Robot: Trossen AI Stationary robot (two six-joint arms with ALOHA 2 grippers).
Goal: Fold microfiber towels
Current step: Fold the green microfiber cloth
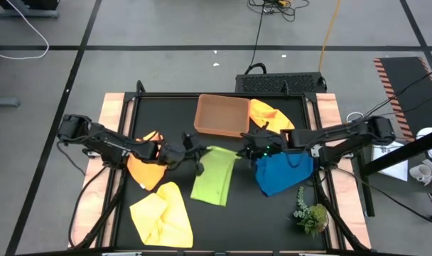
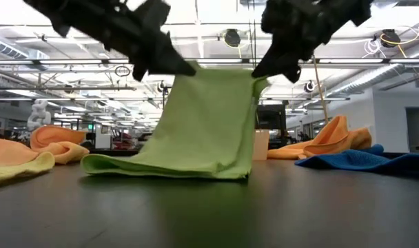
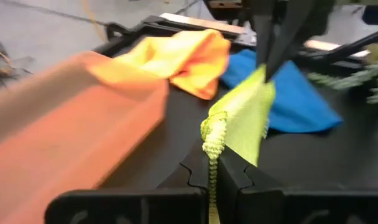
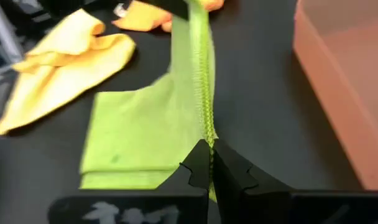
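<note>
The lime green towel (image 1: 214,178) lies mid-table, its far edge lifted off the black table (image 1: 266,220) and stretched between both grippers while its near part rests flat. The left gripper (image 1: 199,152) is pinched closed on one raised corner; the right gripper (image 1: 241,151) is clamped tight on the other, the stitched hem running between its fingers (image 4: 229,171). A yellow towel (image 1: 161,213) sits crumpled near the front left, an orange towel (image 1: 146,169) under the left arm, a blue towel (image 1: 281,173) under the right arm. Another orange towel (image 1: 268,114) touches the brown tray (image 1: 222,128) at the back. A plant sprig (image 1: 310,213) lies at the front right.
</note>
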